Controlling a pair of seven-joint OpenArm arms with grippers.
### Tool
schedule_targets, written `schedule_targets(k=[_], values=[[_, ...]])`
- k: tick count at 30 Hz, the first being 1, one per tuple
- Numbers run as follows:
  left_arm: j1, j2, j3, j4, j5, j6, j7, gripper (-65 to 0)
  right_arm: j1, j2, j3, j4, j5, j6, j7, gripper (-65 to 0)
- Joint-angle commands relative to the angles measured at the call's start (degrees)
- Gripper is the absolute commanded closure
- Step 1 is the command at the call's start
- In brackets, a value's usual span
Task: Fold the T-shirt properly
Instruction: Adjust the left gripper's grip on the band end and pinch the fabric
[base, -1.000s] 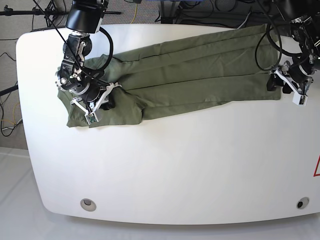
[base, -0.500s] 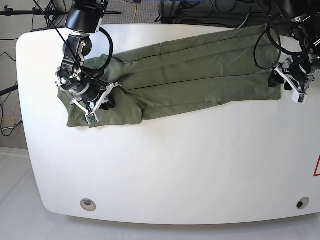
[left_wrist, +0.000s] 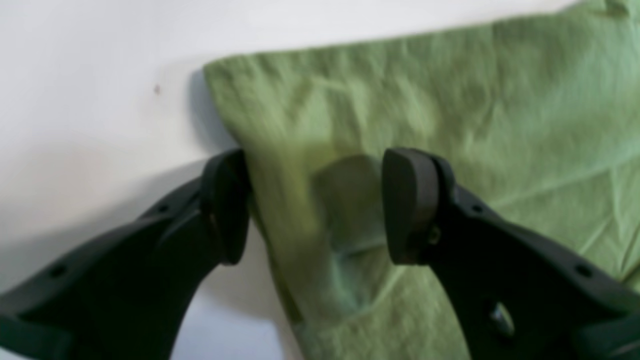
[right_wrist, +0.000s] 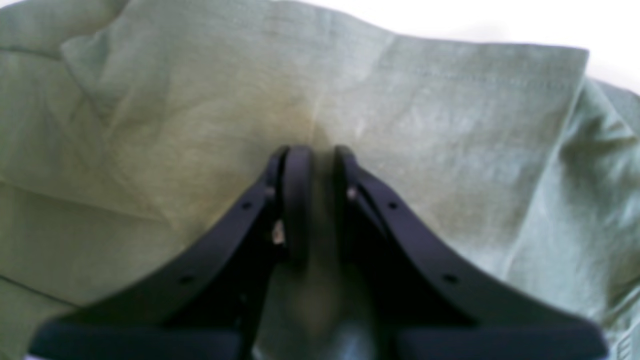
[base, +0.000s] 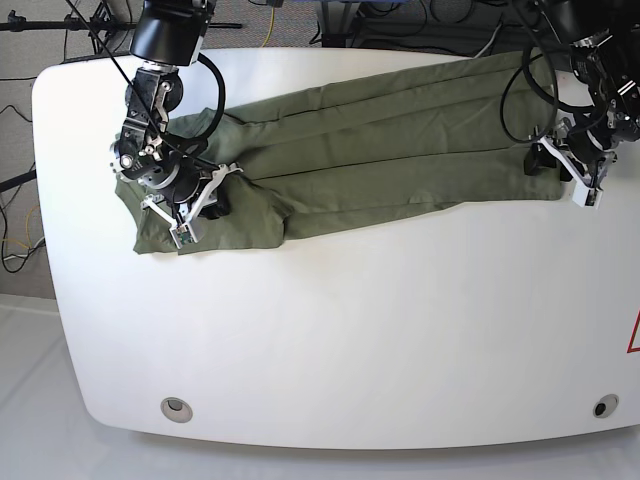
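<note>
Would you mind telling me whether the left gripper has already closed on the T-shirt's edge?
No, the left gripper stands partly open, its two pads straddling the T-shirt edge without pinching it.

No readable text, brand or number shows in any view. The only sign — part of a red triangle outline (base: 634, 335) — sits at the right edge of the white counter (base: 400, 330), cut off by the picture border, and whatever it holds cannot be made out.
</note>
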Motion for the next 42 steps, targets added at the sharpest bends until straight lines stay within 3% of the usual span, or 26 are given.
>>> schedule_targets(k=[1,23,31,42], values=[[-0.4,-0.5,-0.5,-0.6,-0.3,-0.1,0.2,-37.7,-0.1,0.3,0.1,-0.5,-1.1,0.3,-1.9,-8.6],[-0.5,-1.1,0.2,-1.7,-0.9,-0.1,-0.2,-38.4,0.1,0.2,0.0,-0.6,-1.4,0.3,-1.7,-8.3],[-0.6,-0.1,1.1,-1.7,-0.9,-0.1,1.8,-33.4,0.0,0.1,-0.1,-0.5,-1.7,0.3,-2.2,-8.4],[-0.2,1.0,0.5,-1.5,-1.2,-0.1,3.3,-32.0,-0.1,0.1,-0.2,-0.5,-1.6,0.3,-1.9,-8.4]])
